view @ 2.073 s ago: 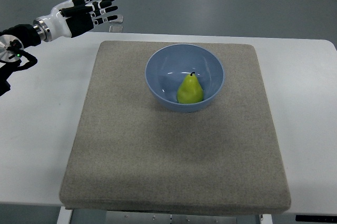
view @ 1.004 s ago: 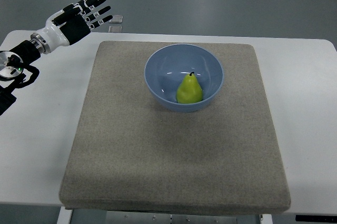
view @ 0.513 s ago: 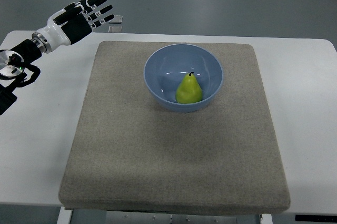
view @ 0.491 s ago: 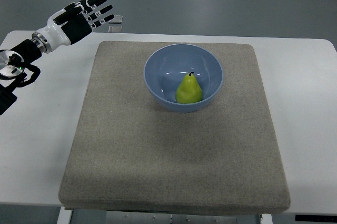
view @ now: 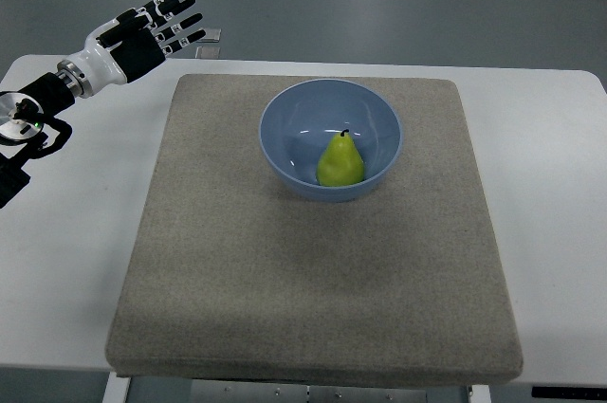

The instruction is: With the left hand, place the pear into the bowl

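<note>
Landmark for all positions: the blue bowl [view: 331, 139], which stands on the grey mat [view: 313, 299] toward the mat's far edge, on the white bench [view: 66, 261].

**Task object.** The pear [view: 340, 160] sits upright inside the bowl, stem pointing up, resting on the bowl floor slightly toward the near wall. It is free of any hand.

**Left hand.** The left hand [view: 140, 35] is far left of the bowl and beyond it, above the bench's far-left corner, well apart from both bowl and mat. Its fingers [view: 175, 17] are extended and spread — released, holding nothing. The forearm enters from the picture's left edge.

**Right hand.** Not in view.

**Change over the last two seconds.**
- Pear and bowl: no real displacement; the pear has kept the same pose in the bowl throughout.
- Left hand: it has stayed in the same region left of the bowl, but the wrist has tilted, so the fingers now point more up and away from the bowl than they did two seconds ago. In the last half second the shift is only slight.

**Meaning for the task.** Judged from the layout, placement is complete — the pear is contained and the hand has let go and cleared the bowl. The remaining motion appears to be retreat or settling of the arm only. A small clear item [view: 209, 36] lies just beside the fingertips; its identity cannot be determined.
</note>
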Available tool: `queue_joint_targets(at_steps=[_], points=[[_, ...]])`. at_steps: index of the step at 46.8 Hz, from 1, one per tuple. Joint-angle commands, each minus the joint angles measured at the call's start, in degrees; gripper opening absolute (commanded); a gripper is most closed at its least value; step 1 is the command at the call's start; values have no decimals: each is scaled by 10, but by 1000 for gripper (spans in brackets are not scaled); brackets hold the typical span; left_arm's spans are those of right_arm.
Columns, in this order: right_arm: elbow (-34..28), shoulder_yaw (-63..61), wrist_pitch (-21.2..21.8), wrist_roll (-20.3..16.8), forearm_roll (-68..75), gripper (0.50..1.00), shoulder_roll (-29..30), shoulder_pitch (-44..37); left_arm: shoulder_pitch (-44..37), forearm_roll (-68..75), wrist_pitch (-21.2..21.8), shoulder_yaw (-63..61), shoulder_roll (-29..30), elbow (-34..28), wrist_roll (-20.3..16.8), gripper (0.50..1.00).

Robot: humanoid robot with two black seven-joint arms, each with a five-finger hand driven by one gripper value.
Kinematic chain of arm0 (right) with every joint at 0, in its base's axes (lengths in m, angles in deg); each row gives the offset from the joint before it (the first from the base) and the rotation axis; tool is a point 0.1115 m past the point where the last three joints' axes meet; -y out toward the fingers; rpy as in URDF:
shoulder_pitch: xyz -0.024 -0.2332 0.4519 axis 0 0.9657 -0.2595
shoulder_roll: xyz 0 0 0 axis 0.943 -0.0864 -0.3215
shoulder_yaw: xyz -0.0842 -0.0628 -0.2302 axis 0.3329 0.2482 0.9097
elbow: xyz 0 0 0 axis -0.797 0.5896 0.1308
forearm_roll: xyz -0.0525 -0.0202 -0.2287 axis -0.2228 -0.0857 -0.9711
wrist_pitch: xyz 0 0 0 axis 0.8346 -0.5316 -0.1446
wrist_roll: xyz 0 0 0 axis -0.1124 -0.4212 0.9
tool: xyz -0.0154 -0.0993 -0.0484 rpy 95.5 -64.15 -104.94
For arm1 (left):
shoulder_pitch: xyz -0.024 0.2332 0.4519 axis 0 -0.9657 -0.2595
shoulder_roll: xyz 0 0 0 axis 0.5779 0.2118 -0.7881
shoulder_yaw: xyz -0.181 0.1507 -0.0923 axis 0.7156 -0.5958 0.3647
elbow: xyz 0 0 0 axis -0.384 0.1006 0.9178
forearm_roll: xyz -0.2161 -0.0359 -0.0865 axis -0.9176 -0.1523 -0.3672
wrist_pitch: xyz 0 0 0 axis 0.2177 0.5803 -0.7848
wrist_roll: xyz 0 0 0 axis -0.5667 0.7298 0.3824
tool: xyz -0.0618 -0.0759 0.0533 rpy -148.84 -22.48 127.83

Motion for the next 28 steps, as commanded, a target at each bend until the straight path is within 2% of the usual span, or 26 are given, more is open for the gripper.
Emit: queue_joint_targets(at_steps=[1, 28], points=[[0, 0, 0, -1, 0, 926, 0, 0, 2, -1, 0, 0, 0, 0, 0, 994], [-1, 1, 1, -2, -2, 926, 0, 2, 3, -1, 0, 0, -1, 0, 0, 994]])
